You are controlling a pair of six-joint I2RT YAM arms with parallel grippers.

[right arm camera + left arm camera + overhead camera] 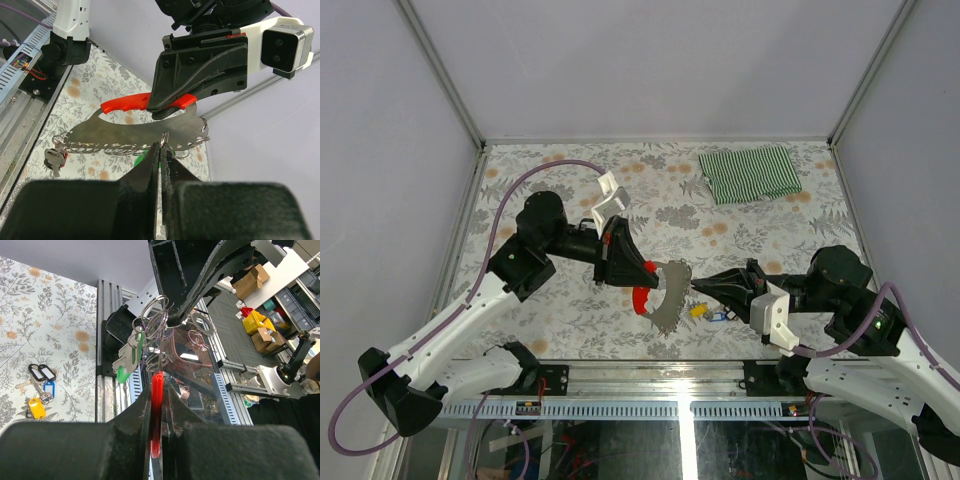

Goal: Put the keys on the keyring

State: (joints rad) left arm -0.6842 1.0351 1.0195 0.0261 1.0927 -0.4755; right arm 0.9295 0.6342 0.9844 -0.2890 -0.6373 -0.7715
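The left claw [644, 272] was clamped tight on the red grip [156, 412] of the keyring [663, 298]. It held the keyring in the air above the near part of the table [570, 190], about midway between the 2 arms. A curved grey metal plate [145, 131] hung from the red grip, and a row of wire rings ran along the plate's lower edge. In the left wrist view the red grip stood edge-on between the 2 fingers [132, 415], both pressed against it.

The right claw [700, 288] reached in from the right, its fingers together with no gap showing. Its tips met the ringed edge of the plate. They appeared to nip 1 wire ring [164, 137] there, though the crowd of rings made that hard to judge.

A green key [123, 373] hung among the rings on the keyring. A plain silver key [54, 158] dangled from the far end of the ring row.

About 4 more keys lay loose on the table, just beside the right claw in the top view. They were a yellow key [36, 408] and a blue key [48, 388], close together, with 2 black-headed keys just beside them. A green-striped cloth [750, 173] lay flat at the far right of the table, well apart from everything else.
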